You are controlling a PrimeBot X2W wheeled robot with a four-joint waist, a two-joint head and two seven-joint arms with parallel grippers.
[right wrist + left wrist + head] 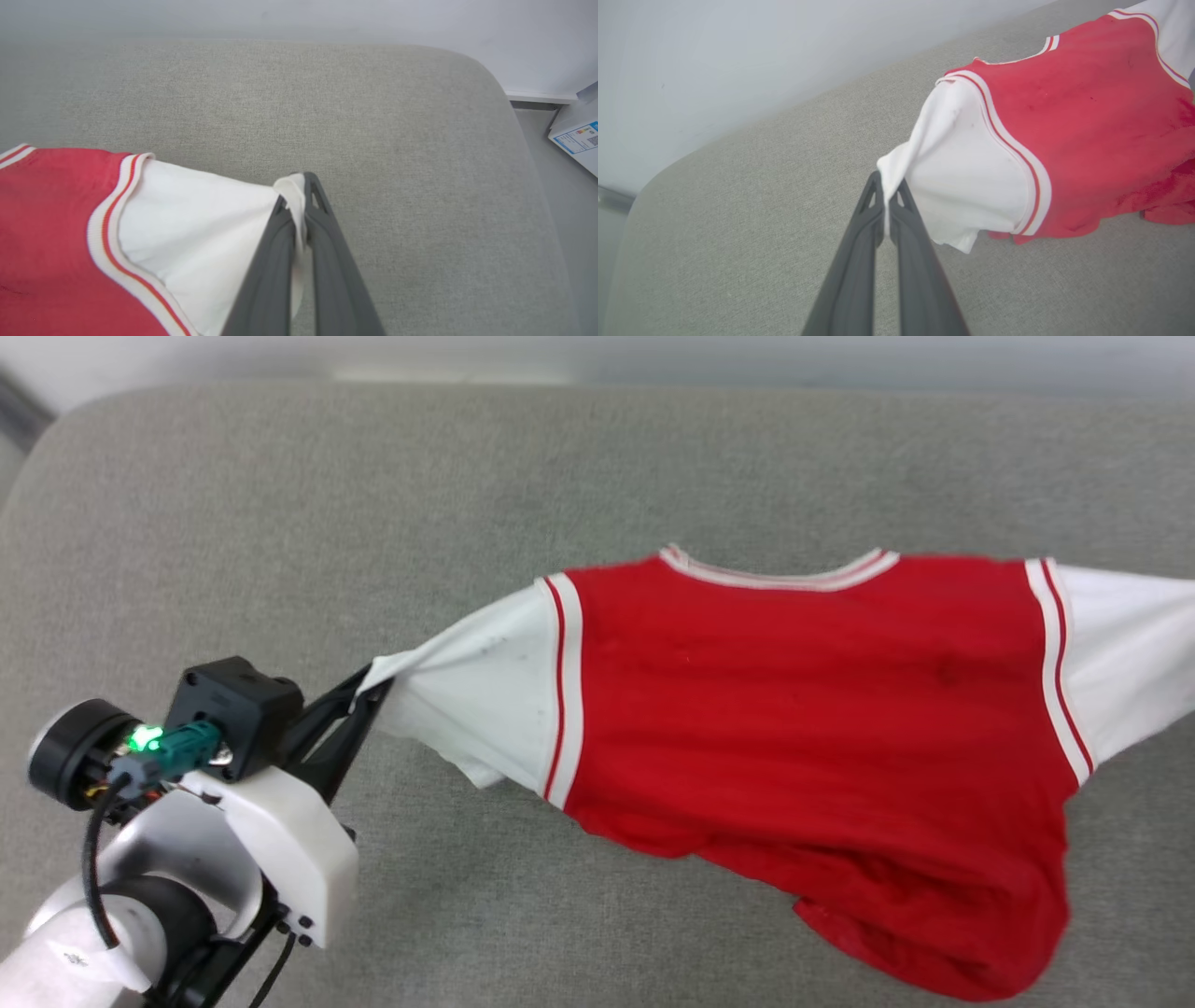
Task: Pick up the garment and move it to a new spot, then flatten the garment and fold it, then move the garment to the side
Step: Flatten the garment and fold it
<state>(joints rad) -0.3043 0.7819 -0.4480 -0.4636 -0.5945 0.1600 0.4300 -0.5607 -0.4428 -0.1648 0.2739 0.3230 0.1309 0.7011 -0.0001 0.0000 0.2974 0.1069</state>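
Head view: the garment (812, 709) is stretched sideways above the grey cushion (280, 504), with the collar on the far side from the robot and a plain red side up. The left gripper (372, 691) pinches the very tip of one white sleeve (476, 695). The other white sleeve (1130, 653) runs out of the picture on the right. The hem (943, 943) sags and lies crumpled on the cushion. My worry here is twofold. The cloth looks taut across the shoulders, so if the arms pull further apart, a sleeve can slip out. If they lower it like this, the bunched hem will probably end up folded under, and the shirt will not lie flat.

Left wrist view: the two dark fingers are pressed together on only a thin edge of the sleeve, near their tips. I judge this hold to be small. A quick swing, or the weight of the red body, may draw the edge out.

Right wrist view: the right gripper (296, 191) is closed on the end of the other sleeve, with a roll of white cloth between the jaws and some hanging below. This hold looks deeper, but rolled cloth may unroll and loosen under tension. If one side lets go, I expect that the garment would swing toward the other arm and drop in a heap.
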